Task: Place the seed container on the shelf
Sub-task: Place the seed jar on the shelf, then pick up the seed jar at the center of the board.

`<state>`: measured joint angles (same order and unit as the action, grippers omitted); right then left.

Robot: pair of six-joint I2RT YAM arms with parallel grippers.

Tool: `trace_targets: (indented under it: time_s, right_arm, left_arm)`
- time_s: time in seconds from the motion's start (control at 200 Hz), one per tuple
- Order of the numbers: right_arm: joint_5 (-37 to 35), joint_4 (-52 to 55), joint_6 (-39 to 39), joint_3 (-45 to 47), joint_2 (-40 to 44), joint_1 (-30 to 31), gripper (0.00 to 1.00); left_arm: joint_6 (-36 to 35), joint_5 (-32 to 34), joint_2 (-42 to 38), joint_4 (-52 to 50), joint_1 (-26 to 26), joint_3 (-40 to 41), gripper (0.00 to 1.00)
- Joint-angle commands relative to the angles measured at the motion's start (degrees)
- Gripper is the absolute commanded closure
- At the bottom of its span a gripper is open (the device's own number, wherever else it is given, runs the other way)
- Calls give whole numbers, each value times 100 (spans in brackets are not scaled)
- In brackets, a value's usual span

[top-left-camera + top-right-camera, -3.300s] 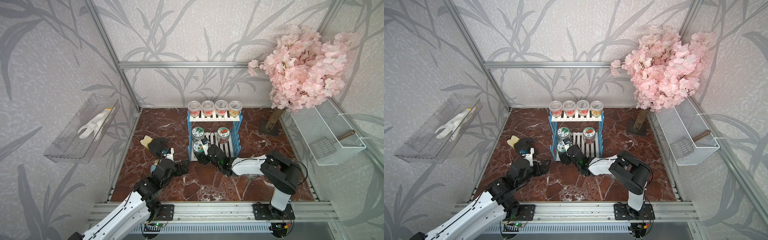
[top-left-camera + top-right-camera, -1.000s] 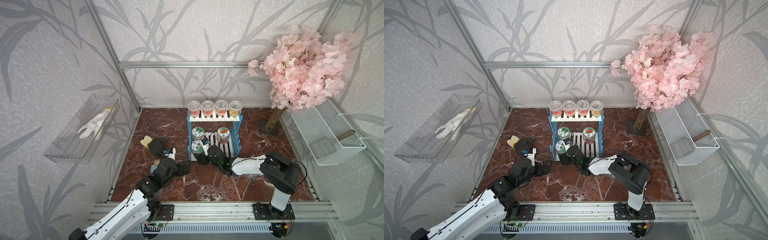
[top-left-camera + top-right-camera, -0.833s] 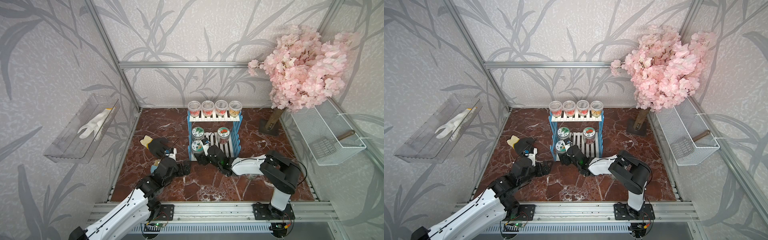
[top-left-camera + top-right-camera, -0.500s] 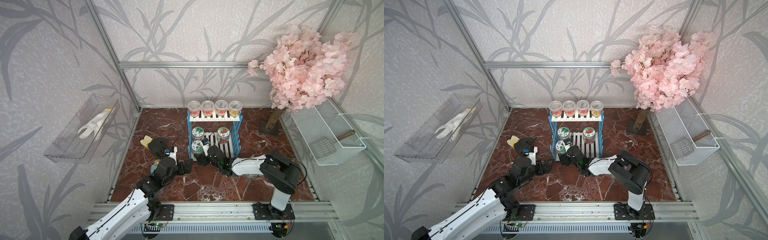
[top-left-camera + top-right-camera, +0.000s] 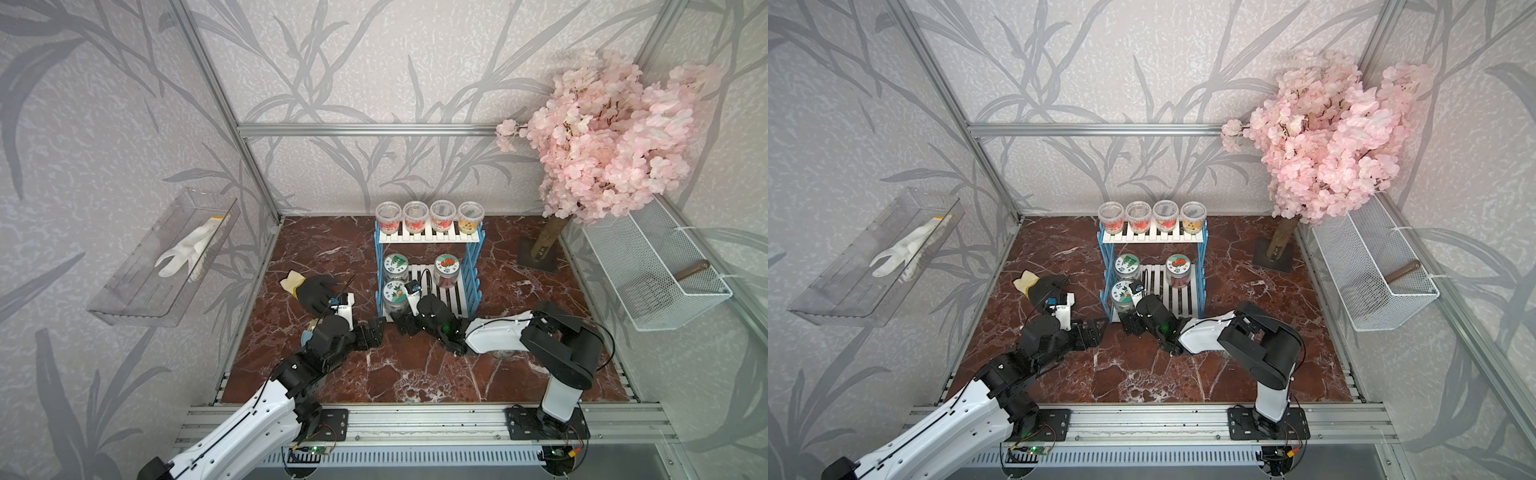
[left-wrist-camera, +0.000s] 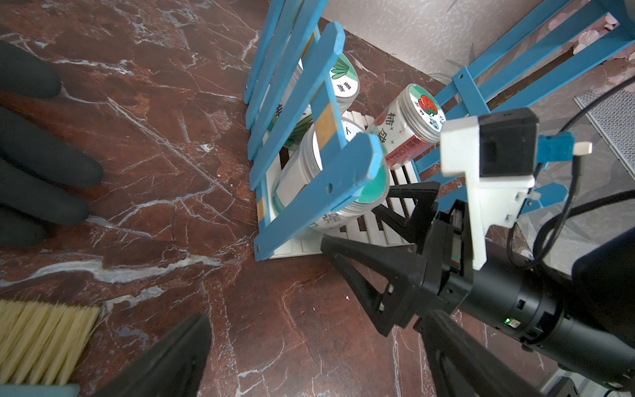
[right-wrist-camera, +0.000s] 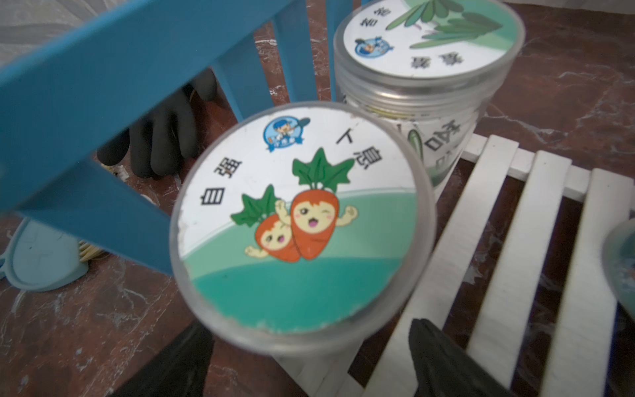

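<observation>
The seed container (image 5: 395, 293) (image 5: 1122, 293), a clear jar with a carrot picture on its lid (image 7: 302, 223), stands upright at the front left of the lower tier of the shelf (image 5: 428, 237) (image 5: 1152, 237). The shelf has blue side frames (image 6: 309, 192) and white slats. My right gripper (image 5: 405, 325) (image 5: 1128, 323) (image 7: 309, 340) is open at the shelf's front edge, with one finger on each side of the jar's near side and a gap on both sides. My left gripper (image 5: 376, 331) (image 5: 1090, 330) (image 6: 316, 319) is open and empty above the floor, left of the shelf.
A leaf-lidded jar (image 5: 396, 266) and a red-labelled jar (image 5: 446, 266) share the lower tier; several cups (image 5: 428, 214) line the top tier. A black glove (image 5: 313, 291) and a brush (image 6: 44, 340) lie left of the shelf. At the right are a pink tree (image 5: 602, 141) and a mesh basket (image 5: 656, 266).
My right gripper's jaws have spread apart from the seed container, which stays on the lower tier. My left gripper has edged slightly toward the shelf.
</observation>
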<state>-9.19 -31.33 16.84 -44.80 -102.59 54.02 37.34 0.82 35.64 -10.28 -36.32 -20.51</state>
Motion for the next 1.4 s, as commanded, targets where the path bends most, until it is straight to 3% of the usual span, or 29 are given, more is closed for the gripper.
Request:
trace_targets:
  time_s: [0.0,0.245,0.54,0.63,0.9,1.01,1.105,1.215,1.395]
  right_arm:
    - [319,180,-190,228,455,3,4]
    - [1353,883,-62,803,1548,12,3]
    - [1633,3134,330,689,3187,29,3]
    - [1390,3916,449,716,3947,73,3]
    - [-364,6276,1459,786,6223,69,5]
    - [-1073,7694,2137,418,6415,-32,6]
    - [-1183,8482,2505,282,6334,-455,5]
    - [-830,8715,2613,303,6220,-1125,5]
    - [-722,8556,2735,356,6044,-1586,1]
  left_arm:
    - [-157,-202,-73,53,15,-83,0]
    - [-384,-1185,279,645,-58,-245,0]
    - [-740,-1215,511,729,-587,-537,0]
    - [-952,-992,692,807,-979,-640,0]
    - [-1344,-485,1622,849,-1784,-1310,0]
    - [-1443,-562,2144,978,-1921,-1584,0]
    - [-1459,-664,2667,1040,-2052,-1841,0]
    - [-1424,-780,3128,1293,-2202,-2009,0]
    - [-1405,-899,3615,1317,-2343,-2238,0]
